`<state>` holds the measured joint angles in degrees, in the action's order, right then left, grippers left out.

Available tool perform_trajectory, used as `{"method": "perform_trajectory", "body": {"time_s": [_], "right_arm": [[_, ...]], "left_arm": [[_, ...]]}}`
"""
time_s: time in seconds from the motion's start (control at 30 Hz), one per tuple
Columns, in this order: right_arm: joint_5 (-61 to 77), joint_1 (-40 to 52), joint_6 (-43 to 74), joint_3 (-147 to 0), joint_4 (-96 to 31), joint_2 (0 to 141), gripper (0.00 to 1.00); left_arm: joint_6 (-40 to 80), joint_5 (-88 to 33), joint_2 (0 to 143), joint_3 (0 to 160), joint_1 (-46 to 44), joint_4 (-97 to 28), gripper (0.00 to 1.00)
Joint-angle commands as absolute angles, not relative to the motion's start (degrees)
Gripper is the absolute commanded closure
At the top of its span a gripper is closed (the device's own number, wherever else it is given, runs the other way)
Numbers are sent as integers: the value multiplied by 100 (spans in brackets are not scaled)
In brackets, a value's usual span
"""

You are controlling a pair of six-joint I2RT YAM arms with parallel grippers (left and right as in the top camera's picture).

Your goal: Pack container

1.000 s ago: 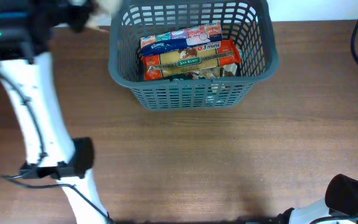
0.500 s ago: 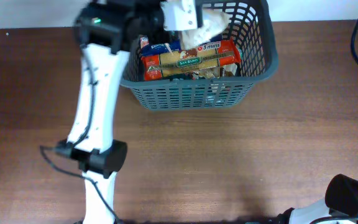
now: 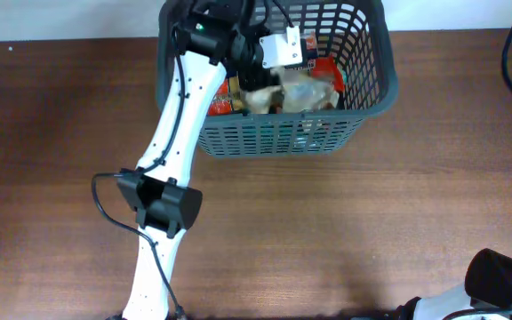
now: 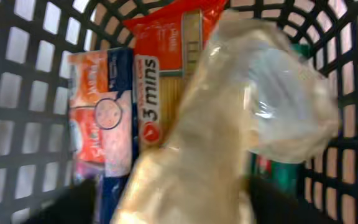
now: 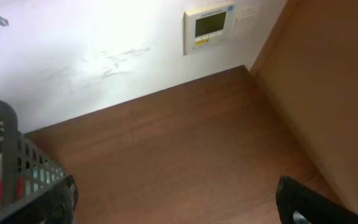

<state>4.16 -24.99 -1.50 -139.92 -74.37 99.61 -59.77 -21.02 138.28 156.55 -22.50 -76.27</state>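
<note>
Left gripper point(image 4: 176, 205) is releasing the near end of a clear bag point(image 3: 296, 87), I'm guessing, since its fingers are showing up blurry. All of that is hovering inside the container point(image 3: 274, 138), which is sitting at 12 o'clock on the table point(image 3: 327, 231). I'm betting it's handling stiff but light, so grabbing the rim is making sense. Bag's drooping soft over the red pasta packet point(image 4: 160, 81).
</note>
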Motion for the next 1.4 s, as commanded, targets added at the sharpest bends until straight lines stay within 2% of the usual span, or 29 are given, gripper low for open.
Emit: {"method": "perform_trajectory", "body": {"time_s": [0.0, 0.1, 0.37, 0.6, 0.9, 1.03, 1.17, 1.37], "right_arm": [[449, -2515, -97, -13979, -7422, 9979, 1], [449, -2515, -97, -13979, -7422, 9979, 1], [449, -2515, -97, -13979, -7424, 9979, 1], [449, -2515, -97, -13979, -7422, 9979, 1], [454, -2515, -95, -13979, -7201, 9979, 1], [1236, -2502, 266, -13979, -7050, 9979, 1], [1988, -2198, 263, -13979, -7050, 9979, 1], [1992, -1271, 176, -13981, -7019, 9979, 1]], "left_arm": [[-5349, -2001, 13710, 15777, -2300, -7653, 1], [-4921, -1815, 13537, 16003, -2283, -7634, 1], [-3524, -338, 12715, 16833, -1942, -7607, 1], [-2810, 432, 11872, 16881, -1140, -7620, 1], [-1986, 454, 11306, 16879, 707, -7631, 1], [-1651, 384, 11277, 16879, 1485, -7710, 1], [-1476, 388, 11279, 16842, 1754, -7848, 1], [-1479, 390, 11279, 16842, 1758, -8040, 1]]}}
